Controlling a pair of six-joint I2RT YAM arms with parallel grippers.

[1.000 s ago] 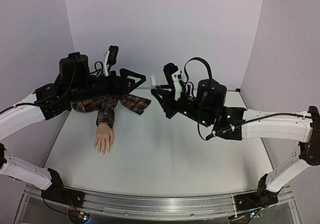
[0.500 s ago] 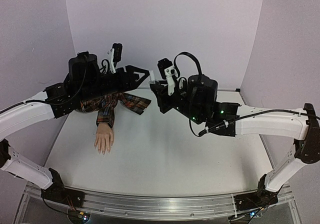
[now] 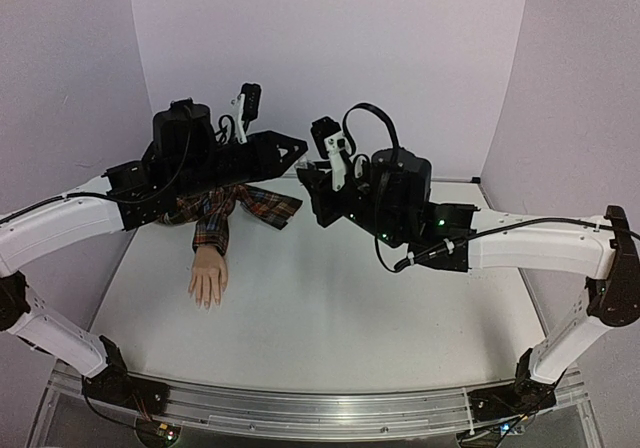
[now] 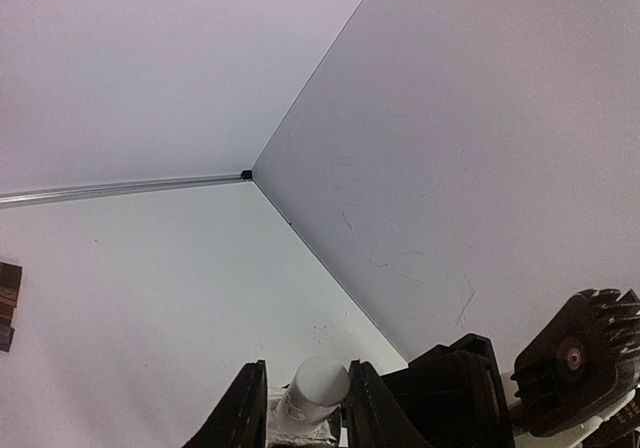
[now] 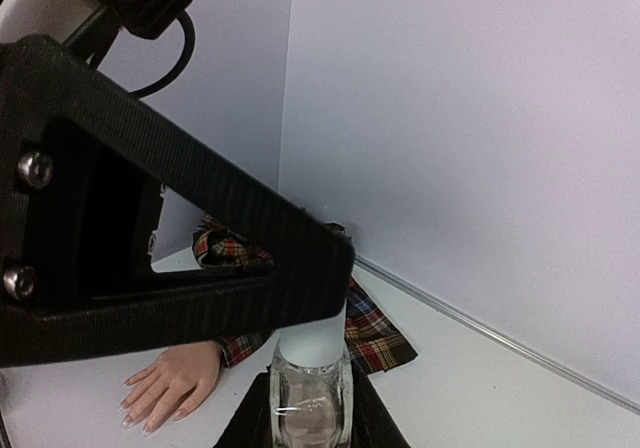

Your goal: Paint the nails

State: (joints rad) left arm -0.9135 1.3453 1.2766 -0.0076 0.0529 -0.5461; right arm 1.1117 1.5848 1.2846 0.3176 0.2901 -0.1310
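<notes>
nails (image 5: 133, 423) of one mannequin hand (image 5: 178, 383) lie well below; right gripper (image 3: 308, 176) clamps one bottle (image 5: 310, 413), left gripper (image 3: 298, 150) flanks its cap (image 4: 320, 383), grip unclear.

The top camera looks down from above and behind both bases at the table (image 3: 330, 313), well back from the left pincer (image 3: 298, 151) and right pincer (image 3: 306, 180). Each wrist camera sits close behind its own pincer and faces out along the fingers. The left looks toward a wall corner, the right toward the mannequin hand (image 5: 170, 383). Both wrist views share the white cap (image 4: 318, 383) just ahead of both pincers. The top and right wrist views share the mannequin hand.
</notes>
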